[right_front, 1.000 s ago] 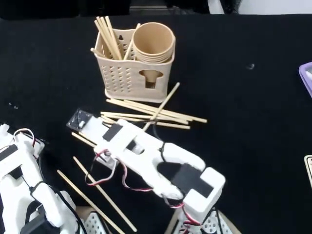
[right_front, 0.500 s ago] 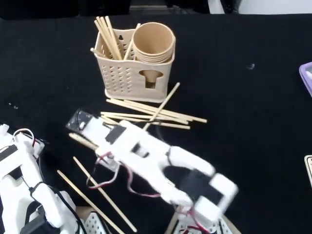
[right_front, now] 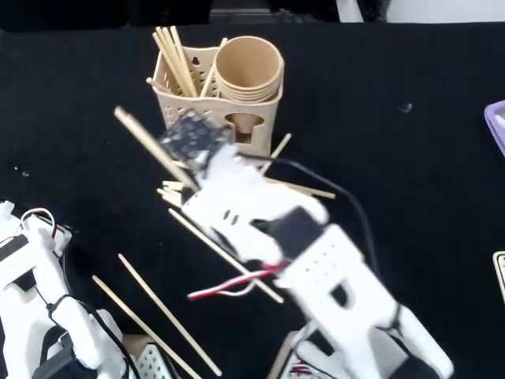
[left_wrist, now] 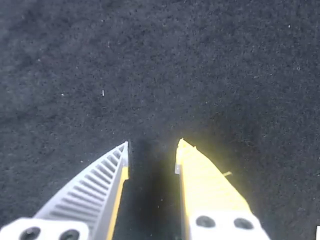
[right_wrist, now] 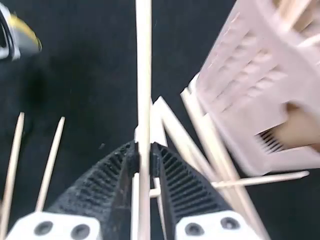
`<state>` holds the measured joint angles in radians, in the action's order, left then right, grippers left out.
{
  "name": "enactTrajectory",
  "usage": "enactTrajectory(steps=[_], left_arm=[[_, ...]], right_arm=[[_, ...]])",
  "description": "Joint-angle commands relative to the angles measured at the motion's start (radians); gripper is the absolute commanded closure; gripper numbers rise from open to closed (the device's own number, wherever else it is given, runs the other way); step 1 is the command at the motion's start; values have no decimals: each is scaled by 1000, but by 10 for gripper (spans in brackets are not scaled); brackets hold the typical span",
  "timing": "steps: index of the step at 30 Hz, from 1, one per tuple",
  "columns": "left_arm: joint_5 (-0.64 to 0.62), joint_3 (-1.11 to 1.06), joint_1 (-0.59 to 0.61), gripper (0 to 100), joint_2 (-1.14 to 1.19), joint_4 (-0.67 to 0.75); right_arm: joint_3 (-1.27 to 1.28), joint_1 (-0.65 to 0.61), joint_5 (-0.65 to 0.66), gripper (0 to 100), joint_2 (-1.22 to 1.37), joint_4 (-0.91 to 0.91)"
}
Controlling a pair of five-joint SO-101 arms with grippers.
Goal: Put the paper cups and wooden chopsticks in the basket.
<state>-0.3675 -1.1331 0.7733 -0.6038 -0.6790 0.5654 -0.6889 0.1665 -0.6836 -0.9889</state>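
A beige slotted basket (right_front: 207,118) stands at the back of the black table, with a stack of paper cups (right_front: 248,67) and several chopsticks (right_front: 175,57) in it. My right gripper (right_front: 185,154) hangs just in front of the basket, shut on a wooden chopstick (right_front: 142,134) that sticks out to the left. In the right wrist view that chopstick (right_wrist: 143,75) runs straight out from the gripper (right_wrist: 142,145), with the basket (right_wrist: 255,95) close beside it. My left gripper (left_wrist: 151,144) is open over bare cloth at the front left.
A pile of loose chopsticks (right_front: 304,189) lies in front of the basket, partly under the right arm. Another chopstick (right_front: 229,257) passes under that arm. Two more (right_front: 162,312) lie at the front left beside the left arm (right_front: 31,292). A purple object (right_front: 497,122) sits at the right edge.
The right arm has risen from the table's front left and swung toward the basket, carrying the chopstick up with it. The left arm has kept still.
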Motion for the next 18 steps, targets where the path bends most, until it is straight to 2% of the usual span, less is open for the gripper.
enactTrajectory(steps=[1, 6, 9, 11, 18], left_arm=[[-2, 38, 7, 841, -12, 14], [-2, 36, 7, 841, -12, 14], [-2, 36, 7, 841, -12, 14], [-2, 35, 7, 841, -12, 14], [-2, 35, 7, 841, -12, 12]], right_arm=[[-104, 72, -57, 988, -90, 224], [-82, 141, -164, 987, -24, 775], [-88, 150, -164, 987, 73, 997], [-105, 152, -163, 987, 148, 1073], [-251, 204, -163, 987, 410, 1172]])
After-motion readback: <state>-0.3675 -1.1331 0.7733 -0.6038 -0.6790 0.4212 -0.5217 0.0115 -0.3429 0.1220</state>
